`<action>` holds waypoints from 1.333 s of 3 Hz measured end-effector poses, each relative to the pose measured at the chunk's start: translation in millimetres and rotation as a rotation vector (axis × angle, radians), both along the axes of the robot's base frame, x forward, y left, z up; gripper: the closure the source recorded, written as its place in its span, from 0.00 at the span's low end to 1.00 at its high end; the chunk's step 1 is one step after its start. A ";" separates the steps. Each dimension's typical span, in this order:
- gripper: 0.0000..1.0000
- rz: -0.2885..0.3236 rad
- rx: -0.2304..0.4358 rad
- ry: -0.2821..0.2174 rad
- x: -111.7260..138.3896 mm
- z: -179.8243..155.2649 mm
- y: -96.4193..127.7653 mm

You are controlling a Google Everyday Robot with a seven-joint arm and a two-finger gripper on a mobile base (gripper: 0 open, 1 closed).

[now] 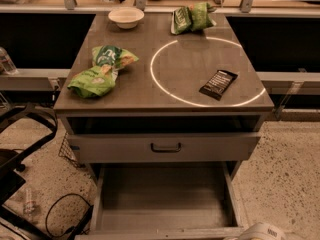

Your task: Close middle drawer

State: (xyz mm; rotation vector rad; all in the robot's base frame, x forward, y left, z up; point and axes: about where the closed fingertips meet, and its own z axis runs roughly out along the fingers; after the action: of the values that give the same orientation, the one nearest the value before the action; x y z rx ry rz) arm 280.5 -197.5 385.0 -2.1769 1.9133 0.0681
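Grey desk [145, 34] over drawers, top drawer [165, 147] slightly ajar, middle drawer [162, 199] beneath it pulled far out, deep plain grey tray, front rail at frame's bottom edge, speckled floor [285, 174] open on its right, gripper [260, 232] a pale sliver beside the right front corner, its state cannot be told.

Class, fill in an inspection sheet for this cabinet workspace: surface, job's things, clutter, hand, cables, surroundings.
surface: grey cabinet top with a lit ring.
job's things: middle drawer pulled far out.
clutter: white bowl, left green bags, rear green bag, dark packet; top drawer slightly out.
hand: pale part at the bottom edge, by the drawer's front right corner.
cables: black cable on the floor, left.
surroundings: speckled floor.
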 end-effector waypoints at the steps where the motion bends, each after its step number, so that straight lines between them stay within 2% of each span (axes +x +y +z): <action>1: 1.00 0.029 0.002 -0.025 14.3 -7.7 17.9; 4: 1.00 0.106 -0.027 -0.121 66.6 -8.5 75.6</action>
State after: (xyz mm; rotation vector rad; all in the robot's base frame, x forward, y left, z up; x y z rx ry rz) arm 347.1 -121.8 376.6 -2.2443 1.7433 -0.0694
